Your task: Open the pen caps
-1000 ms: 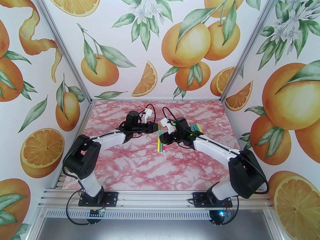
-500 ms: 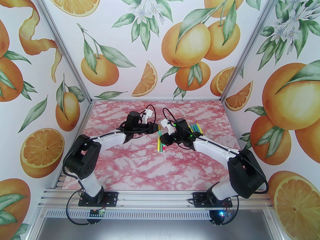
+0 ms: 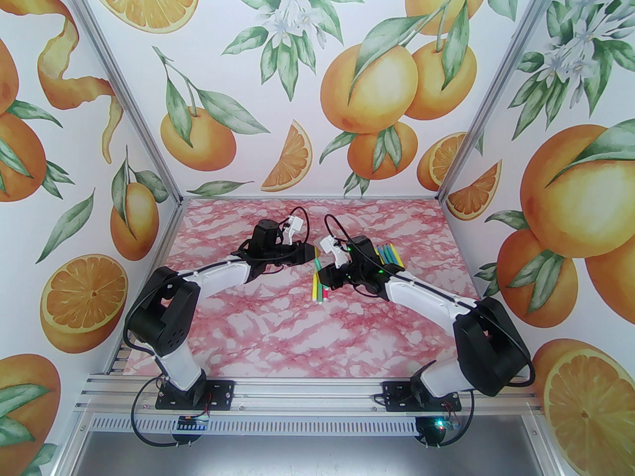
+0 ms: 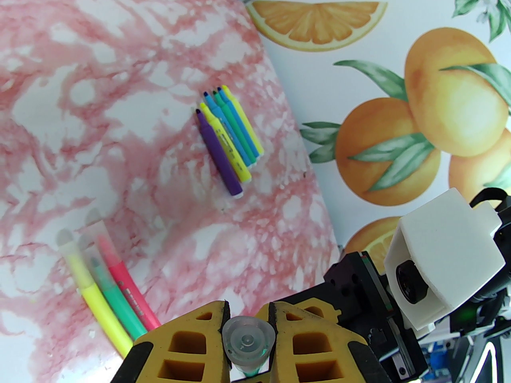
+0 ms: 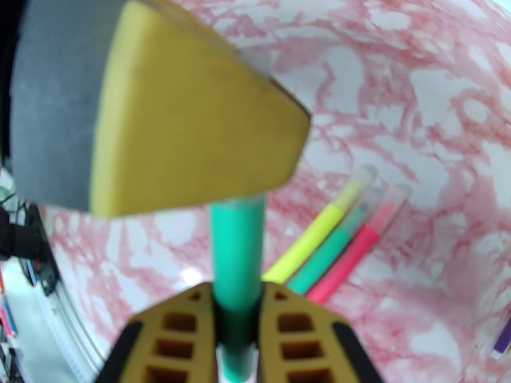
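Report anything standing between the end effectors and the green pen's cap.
Nothing visible does. The left end effector is shut on the cap, and the right end effector is shut on the green pen.
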